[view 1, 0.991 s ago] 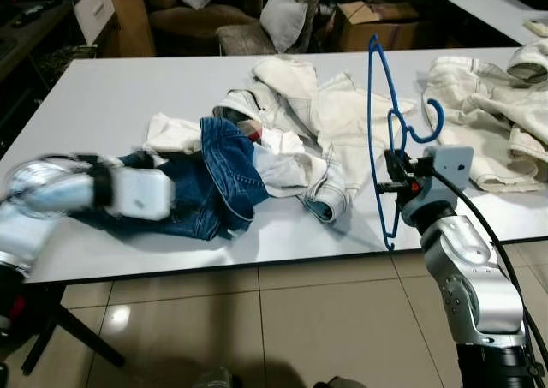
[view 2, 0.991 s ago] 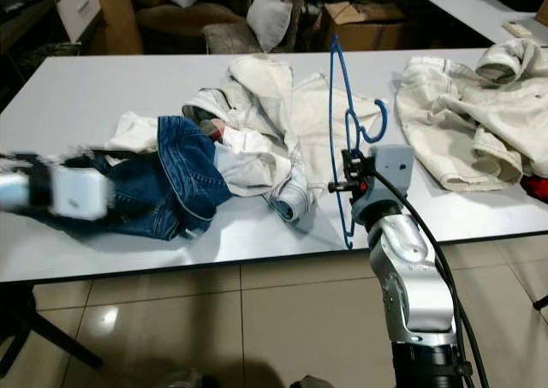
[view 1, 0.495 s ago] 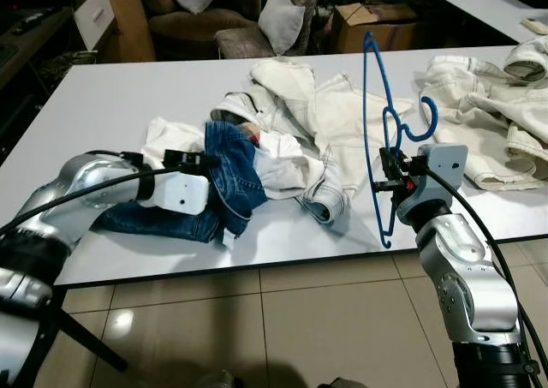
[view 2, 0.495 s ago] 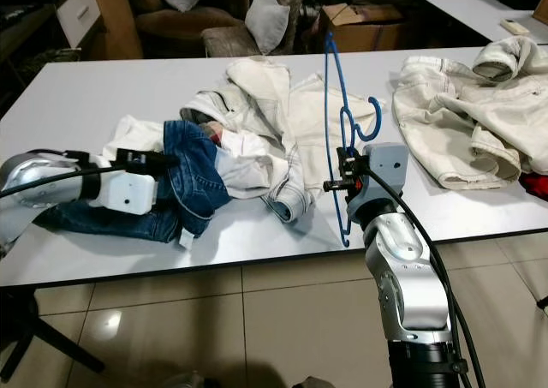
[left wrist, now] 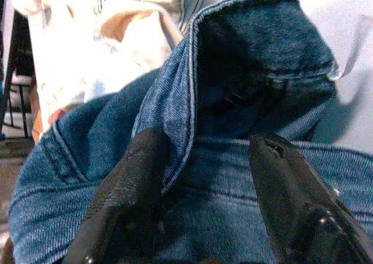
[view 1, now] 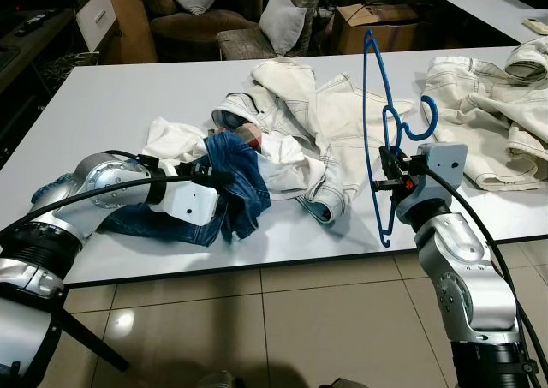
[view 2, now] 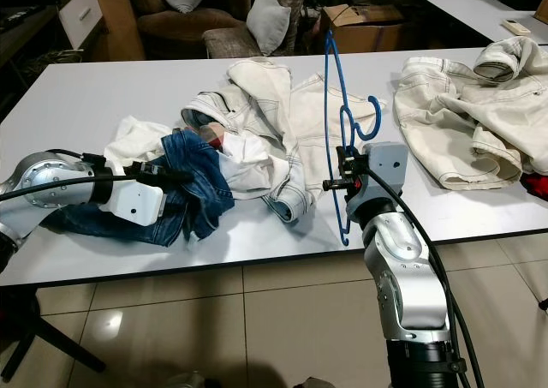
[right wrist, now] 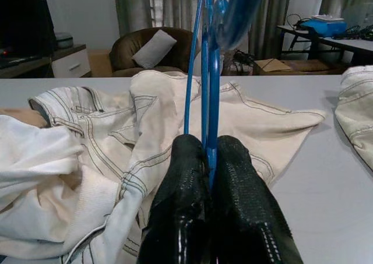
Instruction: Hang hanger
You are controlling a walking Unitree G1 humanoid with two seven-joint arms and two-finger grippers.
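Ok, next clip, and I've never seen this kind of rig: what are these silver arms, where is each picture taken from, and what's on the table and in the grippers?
This is a humanoid robot with two silver arms, each ending in a gripper of two black fingers. The two wide pictures come from a stereo camera on its head, looking down at a white table. The two close pictures come from cameras on its wrists, looking along the fingers.

On the table lie blue jeans, a heap of cream clothes and another cream garment on the robot's right.

The right gripper is shut on a blue wire hanger, held upright over the table's front edge. The left gripper is at the jeans, its fingers spread, with a fold of denim between them.
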